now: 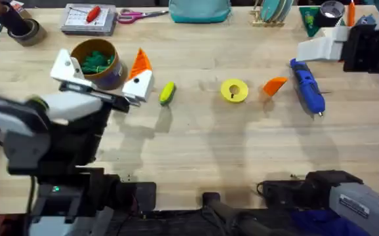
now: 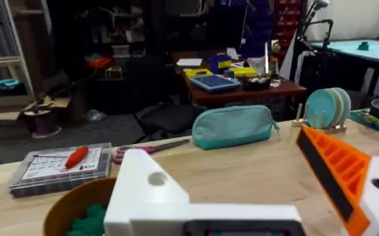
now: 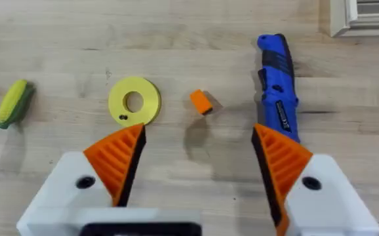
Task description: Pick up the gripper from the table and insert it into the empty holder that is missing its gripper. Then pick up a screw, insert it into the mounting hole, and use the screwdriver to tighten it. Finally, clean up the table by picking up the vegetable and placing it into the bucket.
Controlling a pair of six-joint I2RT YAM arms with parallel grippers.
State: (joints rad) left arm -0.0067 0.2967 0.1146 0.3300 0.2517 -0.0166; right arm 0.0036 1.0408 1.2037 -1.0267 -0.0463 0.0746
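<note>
I hold my right pincer [image 3: 199, 154], fingers apart, over the loose orange finger [image 3: 201, 101] on the worktop [image 3: 176, 39] beside the screwdriver [image 3: 278, 85], ready to drop and pinch it.

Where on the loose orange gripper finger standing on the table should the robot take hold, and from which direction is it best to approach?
Probably from straight above, closing across the two flat sides of the gripper, near its wider end. It stands upright on the table between the yellow disc and the blue screwdriver, apart from both, so there is room for the jaws. The right gripper, already open, is closest.
</note>
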